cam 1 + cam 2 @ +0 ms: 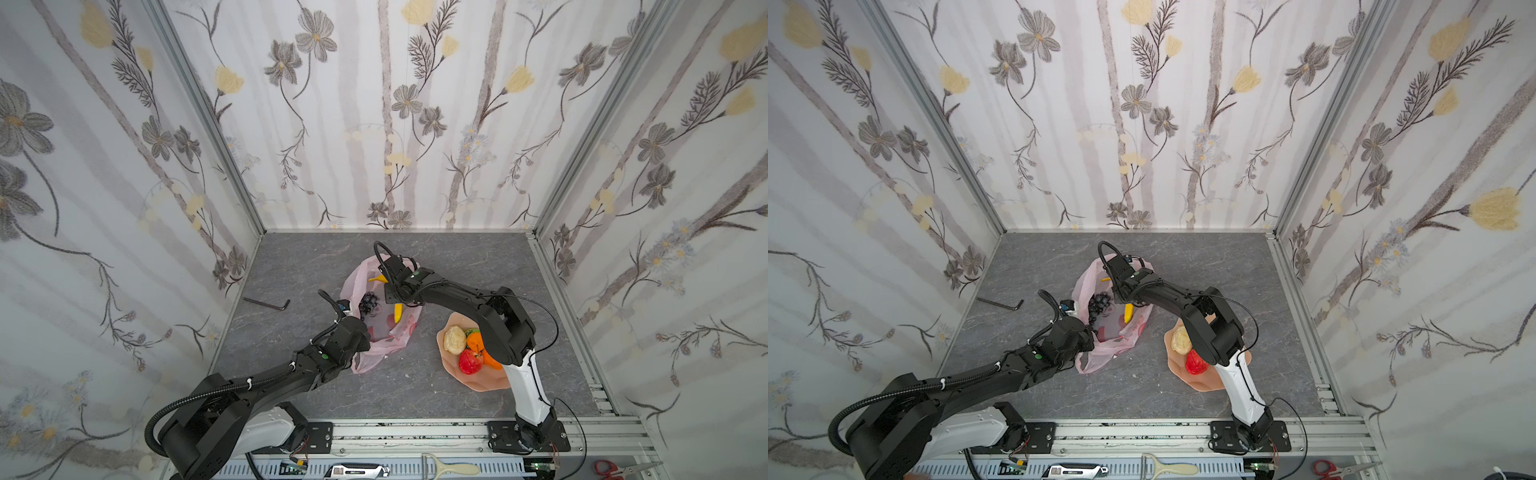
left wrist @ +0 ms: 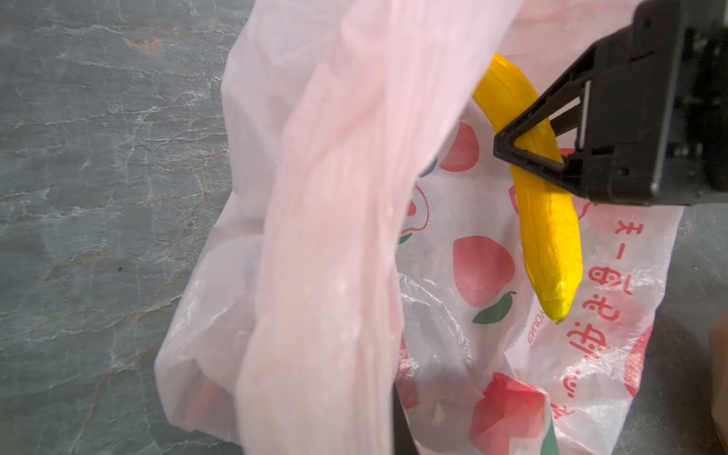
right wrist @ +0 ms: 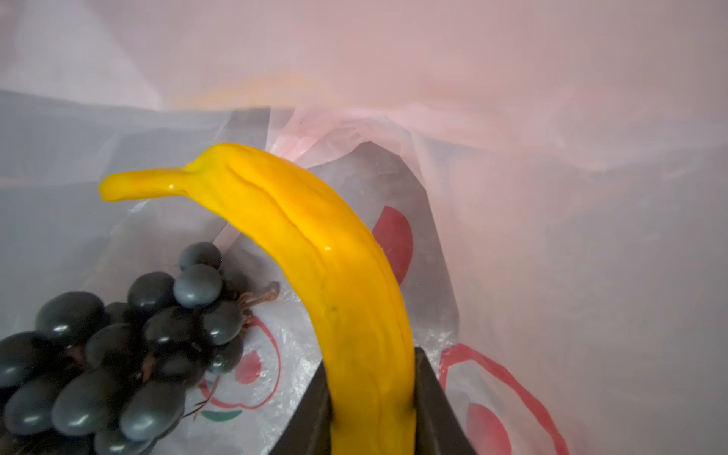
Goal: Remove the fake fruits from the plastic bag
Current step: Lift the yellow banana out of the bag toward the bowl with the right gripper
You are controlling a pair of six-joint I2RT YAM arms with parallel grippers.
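Observation:
The pink plastic bag (image 1: pixel 390 336) (image 1: pixel 1117 340) lies mid-table with its mouth held up. My left gripper (image 1: pixel 360 327) is shut on the bag's edge; its fingers are hidden behind a pink fold (image 2: pixel 315 275). Inside the bag, my right gripper (image 1: pixel 392 296) (image 3: pixel 372 402) is shut on the yellow banana (image 1: pixel 398 312) (image 2: pixel 547 236) (image 3: pixel 315 244), one finger (image 2: pixel 528 157) on each side of it. The dark grape bunch (image 1: pixel 368 302) (image 3: pixel 118 354) lies in the bag beside the banana. A beige lumpy fruit (image 1: pixel 454 340), an orange (image 1: pixel 475 341), a green fruit (image 1: pixel 471 331) and a red apple (image 1: pixel 471 361) sit outside the bag.
Those fruits rest in a peach wavy-edged dish (image 1: pixel 453 376) (image 1: pixel 1200 384) at the right, partly under my right arm. A black hex key (image 1: pixel 268 302) lies at the left of the table. Floral walls enclose three sides. A peeler (image 1: pixel 449 468) and scissors (image 1: pixel 615 469) lie on the front rail.

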